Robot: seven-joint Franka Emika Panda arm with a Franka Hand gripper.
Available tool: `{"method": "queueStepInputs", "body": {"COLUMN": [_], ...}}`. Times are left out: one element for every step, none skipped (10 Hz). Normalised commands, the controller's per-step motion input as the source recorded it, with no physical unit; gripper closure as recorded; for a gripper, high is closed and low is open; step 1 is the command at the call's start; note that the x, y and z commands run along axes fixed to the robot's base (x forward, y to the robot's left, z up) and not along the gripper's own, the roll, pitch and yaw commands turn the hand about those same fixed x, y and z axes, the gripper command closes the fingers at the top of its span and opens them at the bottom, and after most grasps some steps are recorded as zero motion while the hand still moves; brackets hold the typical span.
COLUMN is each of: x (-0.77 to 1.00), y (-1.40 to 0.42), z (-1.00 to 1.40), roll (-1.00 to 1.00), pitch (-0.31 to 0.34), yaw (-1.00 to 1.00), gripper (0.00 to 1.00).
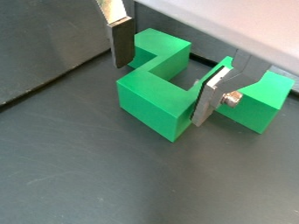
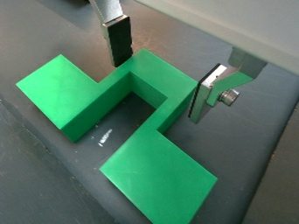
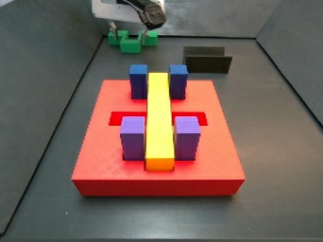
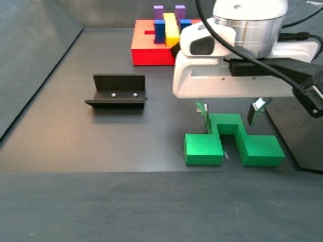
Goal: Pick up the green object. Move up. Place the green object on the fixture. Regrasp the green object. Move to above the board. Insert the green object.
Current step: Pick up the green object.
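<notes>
Basically no readable labels; hand (image 4: 229, 111) open, fingers straddling green object (image 4: 232, 138) w/o gripping, on floor.

The two-finger silver gripper (image 4: 229, 115) straddles the middle bar of the bright green blocky piece (image 4: 232, 139), its open plates leaving slim gaps on either side. In a side view, bare dark floor lies between it and the small black bracket fixture (image 4: 115, 92) at nine o'clock. The large red slab board (image 4: 158, 43) stands well apart at eleven o'clock.

pincer (image 4: 229, 111) spread astride green object (image 4: 231, 140), fixture (image 4: 116, 92) apart
</notes>
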Motion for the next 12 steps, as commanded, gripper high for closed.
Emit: {"method": "queueStepInputs", "body": {"x": [0.0,0.0,0.01,0.0,0.0,0.0,0.0,-0.03,0.0,0.0,0.0,0.0], "y": [0.0,0.0,0.0,0.0,0.0,0.0,0.0,0.0,0.0,0.0,0.0,0.0], "z": [-0.16,-0.17,-0.17,-0.17,-0.11,-0.11,-0.12,-0.04,-0.14,-0.17,-0.15,-0.15], "roll": [0.0,0.0,-0.03,-0.05,-0.07,-0.08,-0.08,-0.03,-0.06,-0.06,-0.06,-0.04], "pitch": [-0.096,-0.097,-0.116,-0.14,-0.14,-0.15,-0.156,-0.084,-0.137,-0.139,-0.131,-0.121], "yaw": [0.0,0.0,0.0,0.0,0.0,0.0,0.0,0.0,0.0,0.0,0.0,0.0], "gripper": [0.0,0.0,0.0,0.0,0.0,0.0,0.0,0.0,0.0,0.0,0.0,0.0]}}
